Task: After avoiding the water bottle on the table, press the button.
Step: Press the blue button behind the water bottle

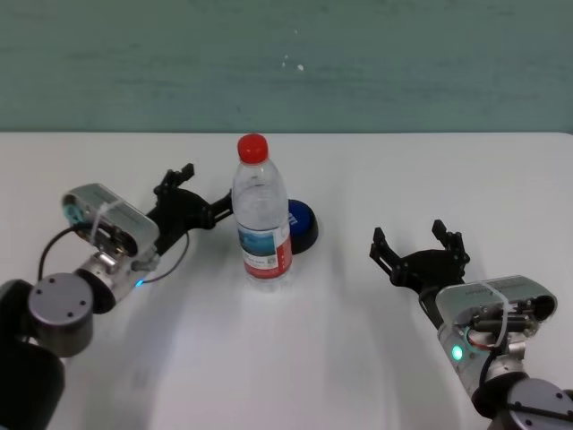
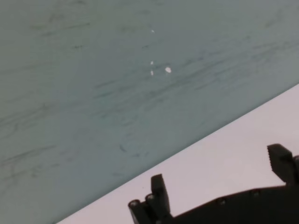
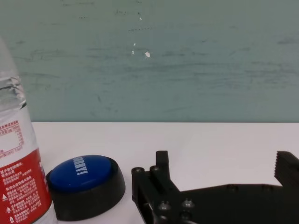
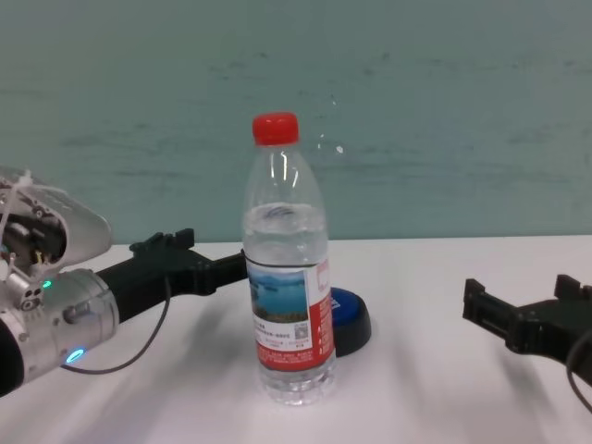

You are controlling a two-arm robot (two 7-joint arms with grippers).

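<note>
- On the white table (image 1: 430, 179), near the middle, the water bottle (image 1: 262, 215) stands upright, and the button (image 1: 301, 223) lies just behind it, a little toward the robot's right, partly hidden by it in the head view.
- Beside the bottle, on its left and slightly farther back, the left gripper (image 1: 185, 191) reaches in toward the button; its jaws are open and hold nothing. Whether its tip touches the bottle I cannot tell.
- On the right side the right gripper (image 1: 418, 240) hovers well apart from the bottle, jaws wide open and empty; its wrist view shows the blue dome free on that side.
- My judgement: the step in hand is the approach around the bottle, and the button is not yet pressed.
- The next move calls for a path behind or beside the bottle, then a straight push down on the dome. A sweep too near could tip the tall bottle.
</note>
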